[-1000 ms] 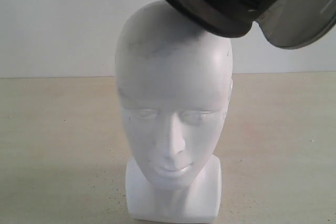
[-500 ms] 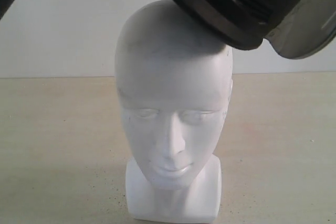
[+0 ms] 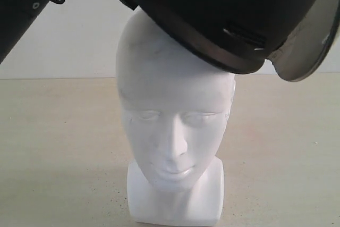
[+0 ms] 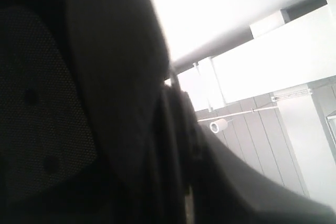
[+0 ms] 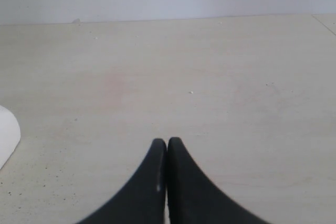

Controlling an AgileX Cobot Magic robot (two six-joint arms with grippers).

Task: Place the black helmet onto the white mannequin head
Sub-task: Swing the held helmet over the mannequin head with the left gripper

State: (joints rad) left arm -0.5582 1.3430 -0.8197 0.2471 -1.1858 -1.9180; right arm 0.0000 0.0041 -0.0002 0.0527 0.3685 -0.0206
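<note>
Helmet held tilted over head – likely angled so its opening hooks the crown | left hand clamped on helmet | right hand pressed together, empty, held clear above tabletop

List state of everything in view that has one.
black helmet, aloft, tilted, lower rim at or just over the crown, not seated
white mannequin head, upright on the table, face uncovered
right hand, shut, empty, over the table
left arm, reaching to the helmet; its hand hidden, grip unclear
</note>
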